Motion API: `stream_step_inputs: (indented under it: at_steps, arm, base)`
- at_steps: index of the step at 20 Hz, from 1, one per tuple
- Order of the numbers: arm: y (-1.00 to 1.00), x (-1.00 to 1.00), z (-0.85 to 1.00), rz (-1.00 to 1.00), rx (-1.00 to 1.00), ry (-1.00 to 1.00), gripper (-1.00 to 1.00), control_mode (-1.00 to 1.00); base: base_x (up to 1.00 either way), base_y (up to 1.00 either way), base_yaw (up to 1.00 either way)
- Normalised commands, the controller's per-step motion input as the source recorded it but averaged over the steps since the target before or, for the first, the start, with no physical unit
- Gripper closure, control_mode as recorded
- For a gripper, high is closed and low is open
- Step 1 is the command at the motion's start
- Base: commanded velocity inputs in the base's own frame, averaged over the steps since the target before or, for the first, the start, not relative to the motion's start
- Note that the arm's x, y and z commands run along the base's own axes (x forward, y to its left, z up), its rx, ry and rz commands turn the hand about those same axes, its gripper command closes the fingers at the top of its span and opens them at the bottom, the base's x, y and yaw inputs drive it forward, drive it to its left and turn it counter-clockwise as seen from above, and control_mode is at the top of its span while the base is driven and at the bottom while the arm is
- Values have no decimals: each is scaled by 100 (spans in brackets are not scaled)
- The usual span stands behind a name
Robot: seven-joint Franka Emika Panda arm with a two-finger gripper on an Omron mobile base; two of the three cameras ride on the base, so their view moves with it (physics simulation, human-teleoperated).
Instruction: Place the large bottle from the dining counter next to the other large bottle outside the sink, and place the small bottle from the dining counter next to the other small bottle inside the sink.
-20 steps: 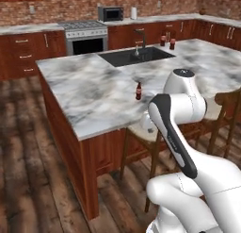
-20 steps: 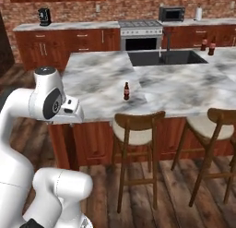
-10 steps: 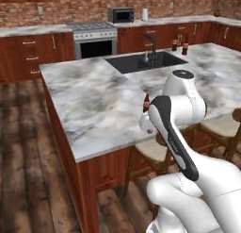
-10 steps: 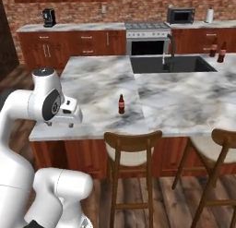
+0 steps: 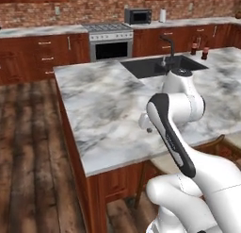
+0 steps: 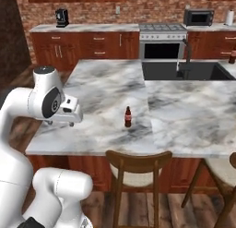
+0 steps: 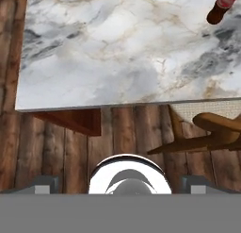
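1. The dining counter [image 6: 110, 91] is one broad marble slab. Its near long edge runs above the stools, its left end drops to open wood floor [image 5: 28, 147], and most of its surface lies bare.
2. That floor stretches unobstructed between the counter's left end and the back cabinets [image 5: 37, 57], leaving a wide lane on that side.
3. One sink [image 6: 184, 71], a black basin, is set into the far part of the counter beside a single black faucet [image 5: 168, 42]. The marble between it and the near edge is clear of objects in the right base view, apart from one bottle.
4. Two wooden stools show in the right base view. One stool [image 6: 137, 163] sits directly below the near edge, and a second shows partly at the lower right.
5. The gripper [image 6: 59, 123] hangs at the counter's near left corner, over the edge. The hand view looks down on that corner, and the jaws stand wide apart with nothing between them.
6. One small bottle from the dining counter [image 6: 128, 117] stands upright on the marble, back from the near edge and well apart from the gripper. It appears at the top right of the hand view [image 7: 222, 6].
7. Two small bottles [image 5: 198, 50] stand beyond the sink; they are red-labelled cola bottles.
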Motion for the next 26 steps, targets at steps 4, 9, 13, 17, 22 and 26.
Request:
stream_step_inputs:
  at_steps: [4,9,13,17,22,26]
  arm:
    - [0,0,0,0,0,0,-100,100]
    - [0,0,0,0,0,0,-100,100]
    - [0,0,0,0,0,0,-100,100]
    - [0,0,0,0,0,0,-100,100]
    - [0,0,0,0,0,0,-100,100]
    - [0,0,0,0,0,0,-100,100]
  base:
    - [35,-38,41]
    - [36,-59,34]
    - [-48,-57,2]
    - [-53,-2,0]
    - [28,-1,-1]
    - [42,-47,-9]
